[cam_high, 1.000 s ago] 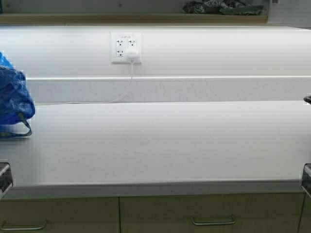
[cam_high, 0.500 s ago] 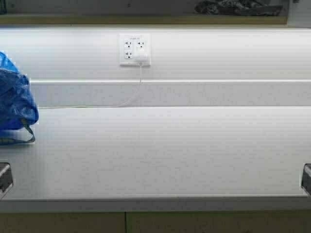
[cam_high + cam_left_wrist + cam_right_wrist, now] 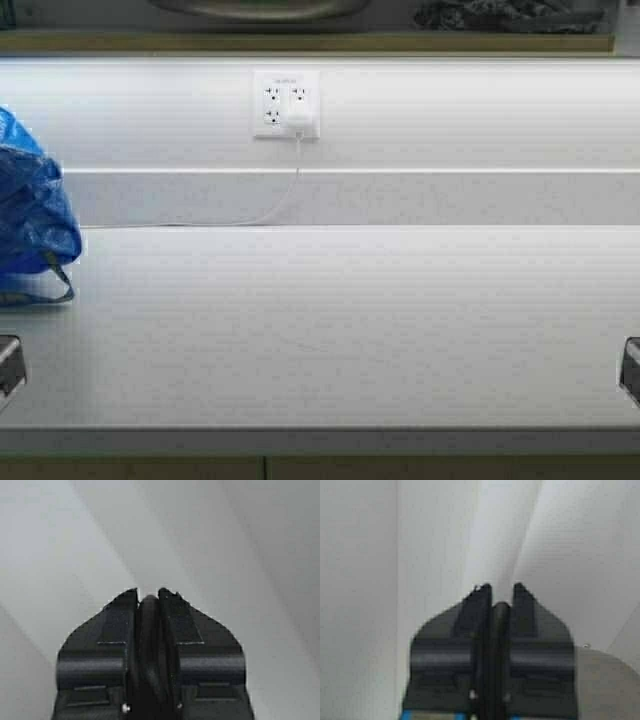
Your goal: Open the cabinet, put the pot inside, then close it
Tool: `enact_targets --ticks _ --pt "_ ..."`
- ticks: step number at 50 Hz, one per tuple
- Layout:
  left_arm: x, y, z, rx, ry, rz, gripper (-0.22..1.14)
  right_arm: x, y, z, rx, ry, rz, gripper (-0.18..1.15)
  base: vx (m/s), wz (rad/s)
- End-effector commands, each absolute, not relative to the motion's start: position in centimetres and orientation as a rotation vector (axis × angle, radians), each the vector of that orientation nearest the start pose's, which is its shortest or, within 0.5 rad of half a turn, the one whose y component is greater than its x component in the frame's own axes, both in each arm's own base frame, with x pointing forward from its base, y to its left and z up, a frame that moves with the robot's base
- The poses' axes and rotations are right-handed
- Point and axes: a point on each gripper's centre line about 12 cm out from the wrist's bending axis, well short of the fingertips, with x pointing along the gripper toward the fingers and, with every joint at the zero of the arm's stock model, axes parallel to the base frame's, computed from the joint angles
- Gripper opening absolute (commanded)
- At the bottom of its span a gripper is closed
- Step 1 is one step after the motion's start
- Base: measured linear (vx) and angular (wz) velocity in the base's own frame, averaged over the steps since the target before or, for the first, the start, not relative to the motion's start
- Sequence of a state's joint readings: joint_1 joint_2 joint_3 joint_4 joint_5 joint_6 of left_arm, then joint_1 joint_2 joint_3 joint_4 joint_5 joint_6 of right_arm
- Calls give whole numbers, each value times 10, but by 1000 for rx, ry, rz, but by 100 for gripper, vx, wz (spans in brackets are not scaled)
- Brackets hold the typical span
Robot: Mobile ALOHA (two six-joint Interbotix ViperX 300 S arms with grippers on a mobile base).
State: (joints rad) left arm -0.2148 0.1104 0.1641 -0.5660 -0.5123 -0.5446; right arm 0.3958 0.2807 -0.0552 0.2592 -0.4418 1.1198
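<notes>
The pot does not show as such; a grey rounded shape (image 3: 260, 8) at the top edge of the high view is cut off and I cannot tell what it is. A beige wooden strip (image 3: 300, 42) runs above the wall; no cabinet doors or handles are in view. My left gripper (image 3: 148, 594) is shut on something dark over the white counter, and only a part of it (image 3: 8, 365) shows at the left edge of the high view. My right gripper (image 3: 501, 589) is also shut on something dark, with a part of it (image 3: 632, 370) at the right edge.
A white countertop (image 3: 330, 320) spans the view, with a low white ledge behind it. A wall outlet (image 3: 286, 104) holds a white plug, and its cable trails left along the ledge. A blue bag (image 3: 35, 215) sits at the far left. Dark clutter (image 3: 510, 14) lies at the top right.
The robot has moved: the whole scene has shifted down and to the right, the floor drawers have almost left the view, and the grey rounded shape has appeared at the top.
</notes>
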Motion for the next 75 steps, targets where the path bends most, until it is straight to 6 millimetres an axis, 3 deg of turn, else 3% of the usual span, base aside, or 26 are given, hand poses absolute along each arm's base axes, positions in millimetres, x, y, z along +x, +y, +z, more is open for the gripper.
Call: enact_targets --ticks 1,19,42,48,55,58,61,75 --pt "489 -103 379 -1106 -175 -126 2 490 229 406 1453 -33 516 7 4 4" --pt "506 -105 369 -1105 -111 -115 2 490 224 398 1436 -50 483 7 3 2" --pt "508 -103 359 -1133 -106 -99 4 485 216 364 1451 -46 428 11 1 1" --pt "507 -99 356 -1176 -155 -92 25 484 214 363 1455 -76 427 37 0 0" --pt "509 -96 351 -1234 -200 -88 78 481 209 363 1476 -121 432 88 0 0" --pt "509 -96 348 -1257 -205 -86 97 480 207 361 1488 -126 419 104 0 0" --pt "509 -95 348 -1277 -218 -88 105 479 204 359 1504 -129 407 106 0 0" --pt "502 -80 347 -1291 -265 -65 103 470 180 352 1483 -145 352 104 0 0"
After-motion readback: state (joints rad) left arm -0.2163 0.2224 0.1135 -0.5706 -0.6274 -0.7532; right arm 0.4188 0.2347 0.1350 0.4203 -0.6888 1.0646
